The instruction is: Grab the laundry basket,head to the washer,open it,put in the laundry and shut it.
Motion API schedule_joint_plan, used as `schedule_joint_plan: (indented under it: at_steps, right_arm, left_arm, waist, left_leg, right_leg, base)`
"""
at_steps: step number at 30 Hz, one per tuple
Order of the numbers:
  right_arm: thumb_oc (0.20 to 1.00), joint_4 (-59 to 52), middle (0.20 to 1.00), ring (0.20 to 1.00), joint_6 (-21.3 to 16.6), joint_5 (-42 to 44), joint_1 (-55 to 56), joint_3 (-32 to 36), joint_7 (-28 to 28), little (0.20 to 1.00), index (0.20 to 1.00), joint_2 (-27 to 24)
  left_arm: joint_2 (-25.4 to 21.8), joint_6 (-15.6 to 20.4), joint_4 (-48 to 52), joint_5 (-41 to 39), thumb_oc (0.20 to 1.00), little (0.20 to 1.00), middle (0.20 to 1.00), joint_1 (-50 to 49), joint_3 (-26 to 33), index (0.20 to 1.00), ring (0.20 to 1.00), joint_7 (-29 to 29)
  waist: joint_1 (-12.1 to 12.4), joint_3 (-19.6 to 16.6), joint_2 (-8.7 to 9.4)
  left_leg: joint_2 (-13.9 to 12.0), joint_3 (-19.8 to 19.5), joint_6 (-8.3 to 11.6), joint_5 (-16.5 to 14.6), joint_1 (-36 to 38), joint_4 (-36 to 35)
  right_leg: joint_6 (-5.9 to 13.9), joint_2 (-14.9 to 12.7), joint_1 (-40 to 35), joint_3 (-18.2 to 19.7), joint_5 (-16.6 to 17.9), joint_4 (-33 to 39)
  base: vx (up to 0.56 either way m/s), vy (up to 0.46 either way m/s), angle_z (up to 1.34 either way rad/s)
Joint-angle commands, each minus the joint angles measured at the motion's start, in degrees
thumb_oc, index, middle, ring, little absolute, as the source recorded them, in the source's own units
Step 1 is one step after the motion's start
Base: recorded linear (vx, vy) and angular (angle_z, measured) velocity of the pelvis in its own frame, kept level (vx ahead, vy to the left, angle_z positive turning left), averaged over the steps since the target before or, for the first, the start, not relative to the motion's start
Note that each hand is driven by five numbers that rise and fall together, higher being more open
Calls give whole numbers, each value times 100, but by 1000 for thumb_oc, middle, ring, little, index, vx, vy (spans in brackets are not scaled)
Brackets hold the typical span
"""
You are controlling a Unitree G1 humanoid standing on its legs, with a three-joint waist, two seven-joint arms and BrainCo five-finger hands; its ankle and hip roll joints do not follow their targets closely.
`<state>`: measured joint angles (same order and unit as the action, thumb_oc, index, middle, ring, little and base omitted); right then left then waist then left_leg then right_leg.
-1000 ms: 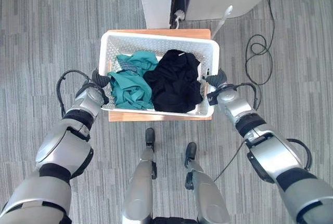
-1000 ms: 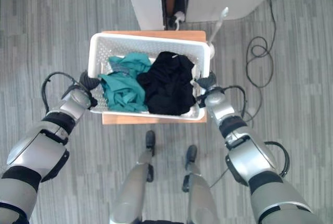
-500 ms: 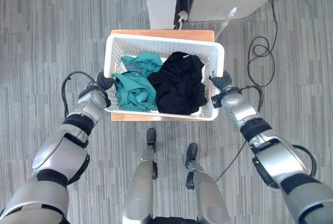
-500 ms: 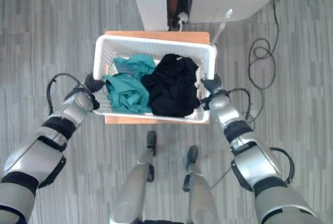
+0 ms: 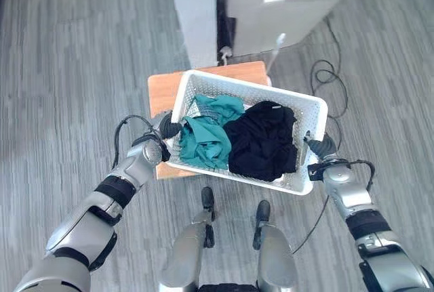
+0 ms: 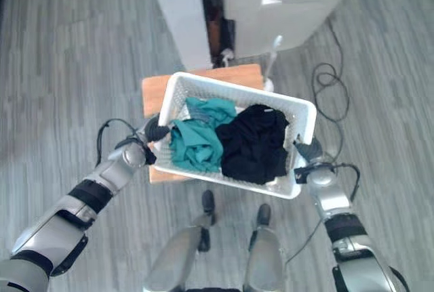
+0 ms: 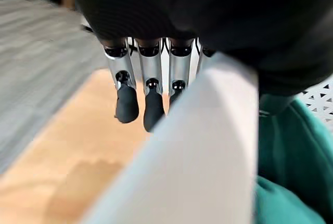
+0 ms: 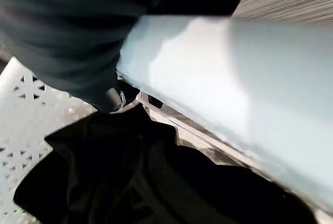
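The white laundry basket (image 5: 252,89) hangs between my two hands, turned at an angle and reaching past the right edge of a small wooden table (image 5: 163,90). It holds a teal garment (image 5: 207,137) and a black garment (image 5: 263,140). My left hand (image 5: 165,128) grips the basket's left end; in the left wrist view its fingers (image 7: 151,96) curl down outside the rim (image 7: 200,151). My right hand (image 5: 323,148) holds the right end, with the rim (image 8: 234,63) running past its dark cover above the black garment (image 8: 156,182).
A white washer (image 5: 291,1) stands beyond the basket at the top, with a tall white panel (image 5: 193,14) to its left and a dark gap between them. Grey plank floor surrounds the wooden table.
The basket has come off the centre of the wooden table, swung to the right and turned clockwise, with both hands still on its ends. The camera view has shifted too.
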<state>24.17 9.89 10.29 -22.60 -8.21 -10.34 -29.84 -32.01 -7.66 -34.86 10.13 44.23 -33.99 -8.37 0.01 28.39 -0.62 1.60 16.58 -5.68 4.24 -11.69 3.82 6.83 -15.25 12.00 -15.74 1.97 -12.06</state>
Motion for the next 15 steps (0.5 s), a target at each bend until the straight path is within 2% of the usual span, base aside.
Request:
schedule_joint_plan:
  at_steps: [1,2,3,4,5,7,9,10,12,13,14,15]
  right_arm:
    - [200,-163,200,200,-300,-137,230,350,264,200,200,-611]
    - [200,-281,200,200,-254,-240,387,416,415,200,200,-592]
    - [200,-301,200,200,-245,-250,413,409,424,200,200,-580]
    - [200,-300,200,200,-222,-388,478,407,521,200,200,-591]
    - [200,-216,200,200,-197,-488,475,397,582,200,200,-604]
    - [200,-177,200,200,-183,-510,485,371,634,200,200,-586]
    - [200,-142,200,200,-180,-514,502,307,680,200,200,-561]
    - [200,-141,200,200,-168,-524,511,322,695,200,200,-570]
    - [200,-197,200,200,-164,-474,646,417,698,200,200,-636]
    - [200,-214,200,200,-179,-466,660,442,724,200,200,-661]
    - [200,-275,200,200,-178,-481,690,416,794,200,200,-739]
    - [200,-276,200,200,-178,-480,691,415,796,200,200,-749]
  left_arm:
    - [-303,165,-110,173,200,200,200,-212,663,200,200,-35]
    - [-525,135,-3,133,200,200,200,-547,902,200,200,34]
    - [-542,132,28,136,200,200,200,-595,919,200,200,44]
    - [-766,156,217,49,200,200,200,-1065,1220,200,200,100]
    - [-913,228,422,-90,200,200,200,-1477,1517,200,200,96]
    - [-969,269,557,-148,200,200,200,-1713,1671,200,200,126]
    - [-1036,315,770,-227,200,200,200,-2098,1933,200,200,163]
    - [-1020,328,838,-262,200,200,200,-2173,2013,200,200,176]
    - [-1015,356,895,-271,200,200,200,-2197,2097,200,200,151]
    - [-988,383,887,-295,200,200,200,-2215,2162,200,200,137]
    - [-956,411,890,-337,200,200,200,-2233,2165,200,200,161]
    - [-946,414,880,-339,200,200,200,-2226,2163,200,200,159]
  waist:
    - [217,-927,7]
    - [343,-1152,68]
    - [356,-1156,83]
    - [540,-1402,200]
    - [721,-1612,334]
    - [811,-1712,378]
    - [973,-1918,450]
    - [994,-1945,477]
    - [919,-1908,477]
    - [896,-1940,454]
    - [858,-1932,367]
    - [871,-1925,345]
  left_leg:
    - [-435,-58,411,-961,-46,642]
    - [-517,201,383,-1065,96,594]
    - [-517,229,389,-1080,131,588]
    - [-600,608,356,-1043,197,519]
    - [-703,981,355,-908,110,485]
    - [-760,1151,373,-841,74,438]
    - [-909,1546,454,-684,31,316]
    - [-1012,1627,531,-570,-42,332]
    - [-1294,1673,751,-286,-158,462]
    - [-1484,1780,848,-185,-188,463]
    - [-1841,1781,1054,108,-207,449]
    - [-1882,1777,1088,146,-199,445]
  right_leg:
    - [383,-602,-61,-448,-34,-853]
    - [439,-572,-451,-638,-370,-1288]
    - [441,-576,-455,-607,-394,-1306]
    - [448,-527,-925,-761,-486,-1341]
    - [501,-532,-1420,-887,-346,-1178]
    - [537,-525,-1573,-882,-243,-1038]
    - [593,-478,-1856,-836,-35,-650]
    - [567,-358,-1905,-720,-119,-330]
    - [436,-104,-1854,-387,-538,-30]
    - [445,-24,-1936,-396,-757,164]
    - [329,216,-2001,-355,-1154,420]
    - [294,254,-2001,-345,-1176,412]
  base:
    - [-86,191,-167]
    - [-36,120,-147]
    - [-111,60,-175]
    - [-303,-101,-172]
    - [-302,-94,-126]
    - [-203,-84,-142]
    - [-233,-196,-159]
    - [-219,-293,-139]
    - [-223,-349,-124]
    - [-280,-495,-85]
    - [-211,-390,-92]
    - [-256,-460,-115]
